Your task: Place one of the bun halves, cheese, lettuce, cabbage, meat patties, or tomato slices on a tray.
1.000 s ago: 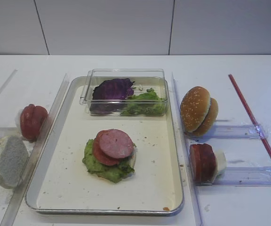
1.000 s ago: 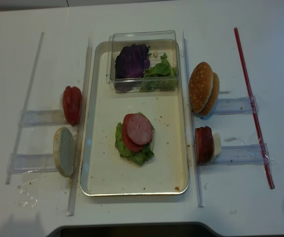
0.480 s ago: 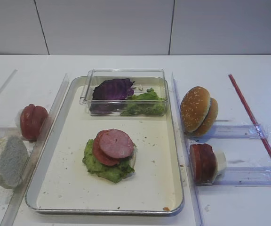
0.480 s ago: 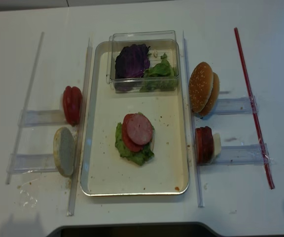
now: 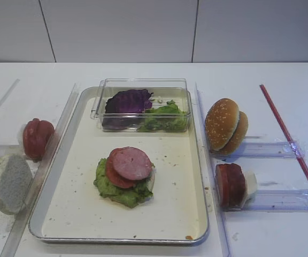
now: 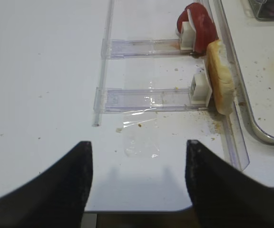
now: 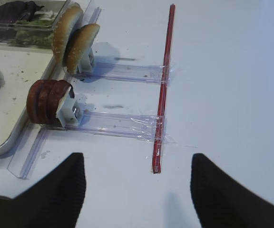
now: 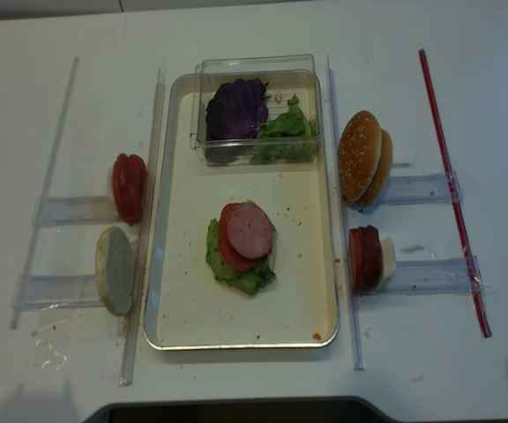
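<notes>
Nothing has moved since the earlier frames. Both hands, left hand [image 6: 137, 183] and right hand [image 7: 138, 190], hover partly open and empty at the bench's near edge. On the tray [image 5: 199, 176] sits a stack [image 5: 126, 175]: lettuce, tomato, meat patty. Next likely calls for reaching the sesame bun halves [image 5: 226, 126] right of the tray.

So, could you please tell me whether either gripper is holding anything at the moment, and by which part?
Nothing is held. The right gripper and the left gripper both stand open over bare table, well short of the racks; the tray already carries a stack.
</notes>
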Controlling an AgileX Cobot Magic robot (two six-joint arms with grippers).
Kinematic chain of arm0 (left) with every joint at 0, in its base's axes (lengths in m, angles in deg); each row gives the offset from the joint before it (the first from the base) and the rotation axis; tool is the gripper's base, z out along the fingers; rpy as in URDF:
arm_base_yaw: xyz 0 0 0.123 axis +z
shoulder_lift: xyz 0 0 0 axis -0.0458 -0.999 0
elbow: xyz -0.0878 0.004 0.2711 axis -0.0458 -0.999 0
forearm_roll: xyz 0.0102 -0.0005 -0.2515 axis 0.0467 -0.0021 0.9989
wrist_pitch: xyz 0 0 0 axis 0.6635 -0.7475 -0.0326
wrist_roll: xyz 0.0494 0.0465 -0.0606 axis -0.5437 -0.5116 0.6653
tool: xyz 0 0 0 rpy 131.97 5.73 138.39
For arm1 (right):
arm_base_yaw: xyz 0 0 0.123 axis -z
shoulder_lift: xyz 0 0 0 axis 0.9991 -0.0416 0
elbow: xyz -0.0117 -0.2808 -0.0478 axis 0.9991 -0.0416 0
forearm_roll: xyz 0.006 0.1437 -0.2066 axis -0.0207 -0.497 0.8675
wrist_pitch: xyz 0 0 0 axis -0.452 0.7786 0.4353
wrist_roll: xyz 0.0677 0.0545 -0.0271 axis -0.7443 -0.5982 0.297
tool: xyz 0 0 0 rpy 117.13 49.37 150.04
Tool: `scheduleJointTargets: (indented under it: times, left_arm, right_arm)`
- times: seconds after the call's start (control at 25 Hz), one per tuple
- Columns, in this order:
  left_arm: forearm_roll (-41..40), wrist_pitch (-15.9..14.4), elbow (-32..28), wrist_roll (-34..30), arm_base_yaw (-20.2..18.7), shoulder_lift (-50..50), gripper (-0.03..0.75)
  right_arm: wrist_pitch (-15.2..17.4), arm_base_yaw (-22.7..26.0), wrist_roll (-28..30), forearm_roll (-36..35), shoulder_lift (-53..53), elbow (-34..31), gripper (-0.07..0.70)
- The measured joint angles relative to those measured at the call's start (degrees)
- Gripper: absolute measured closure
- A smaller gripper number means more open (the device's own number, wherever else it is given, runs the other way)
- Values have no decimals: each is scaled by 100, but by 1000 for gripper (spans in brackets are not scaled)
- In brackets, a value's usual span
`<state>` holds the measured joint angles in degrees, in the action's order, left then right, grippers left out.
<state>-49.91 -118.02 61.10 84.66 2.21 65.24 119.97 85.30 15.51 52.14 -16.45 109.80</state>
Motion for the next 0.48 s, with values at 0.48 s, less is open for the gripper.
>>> scheduleJointTargets:
  times: [0.48]
  left_arm:
    - [0, 0, 0, 0, 0, 0, 304]
  right_arm:
    - [0, 0, 0, 0, 0, 0, 145]
